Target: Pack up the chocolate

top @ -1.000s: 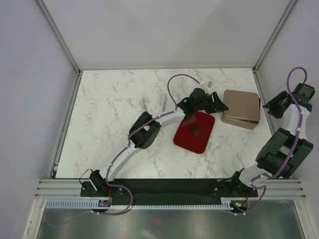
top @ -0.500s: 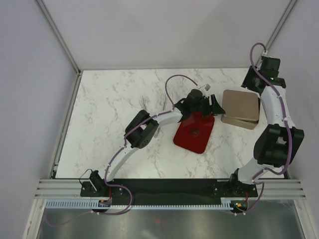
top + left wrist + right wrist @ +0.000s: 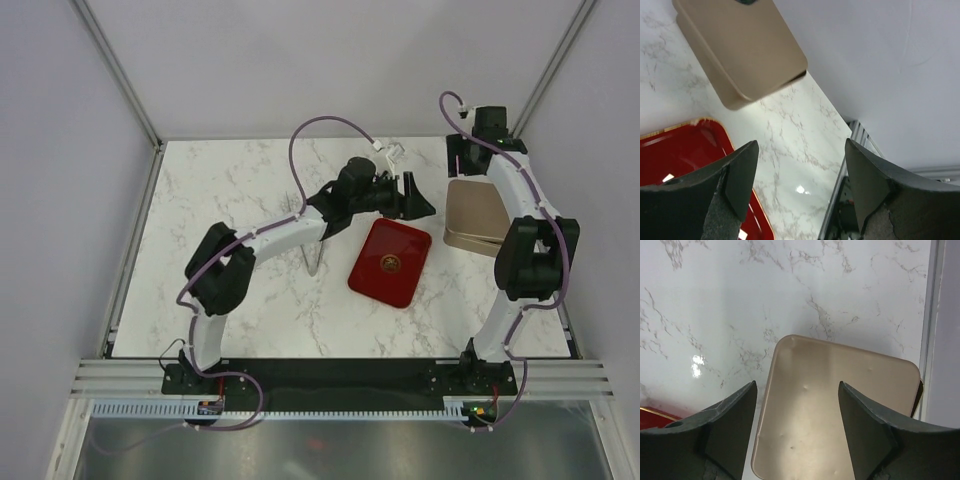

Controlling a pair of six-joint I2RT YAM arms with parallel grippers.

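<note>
**Two claws open, no chocolate seen on the tray**

Both claws are empty with jaws spread wide; confirmed in both wrist views.

- Left claw [image 3: 416,195] [image 3: 800,145]: arm stretched across the bench [image 3: 230,200], claw hanging above the far edge of the red tray [image 3: 372,280], not touching it. Its wrist view looks between the fingers at bare marble, with a corner of the red tray [image 3: 695,145] at lower left and the tan box [image 3: 740,45] at upper left.
- Right claw [image 3: 462,165] [image 3: 796,385]: arm folded up along the right side, claw over the far left corner of the tan box [image 3: 485,212]. Its wrist view looks straight down on the tan box [image 3: 840,410], the rounded lid corner sitting between the fingers. No contact visible. A sliver of the red tray [image 3: 655,415] shows at the left edge.
- Chocolate [image 3: 388,264]: no piece can be made out, just a small gold emblem near the tray centre. Its shape is round. Neither wrist view shows it.
- The tan box sits just right of the tray, near but apart. The top view shows two stacked layers, the upper one offset from the lower. I can't tell what's inside.
</note>
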